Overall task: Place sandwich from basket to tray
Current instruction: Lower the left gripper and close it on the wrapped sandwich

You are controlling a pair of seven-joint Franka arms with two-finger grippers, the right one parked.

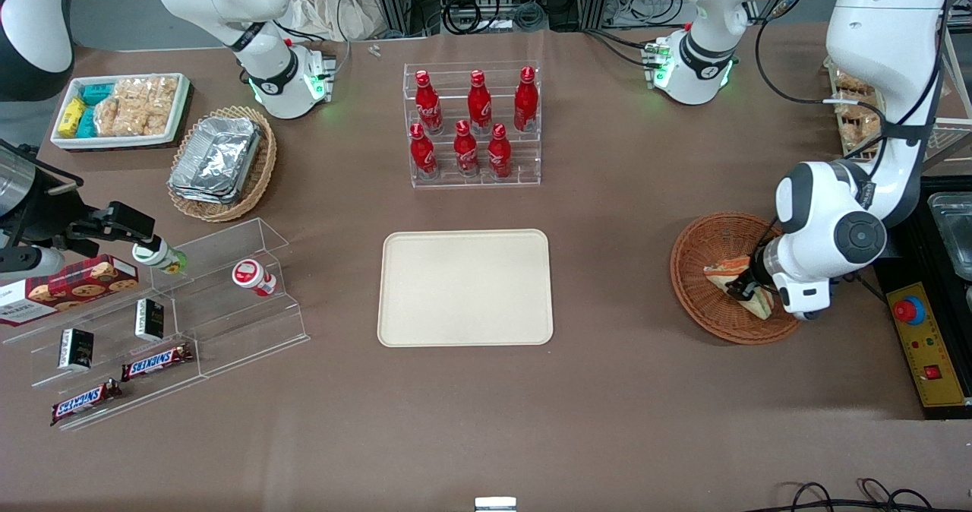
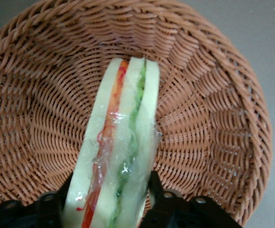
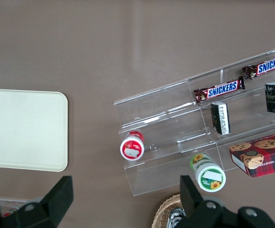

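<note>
Basket rough woven wicker; sandwich glossy film-wrapped; tray matt plastic

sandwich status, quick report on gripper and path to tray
Gripper down in basket, fingers either side of sandwich. Sandwich not lifted clear. Tray bare, open table between, nothing in the way.

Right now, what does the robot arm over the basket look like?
The arm is glossy white with rounded joints and a dark grey round cap at its wrist. A black cable runs along it. Its gripper, over the basket, has black fingers. Green lights glow at its base.
</note>
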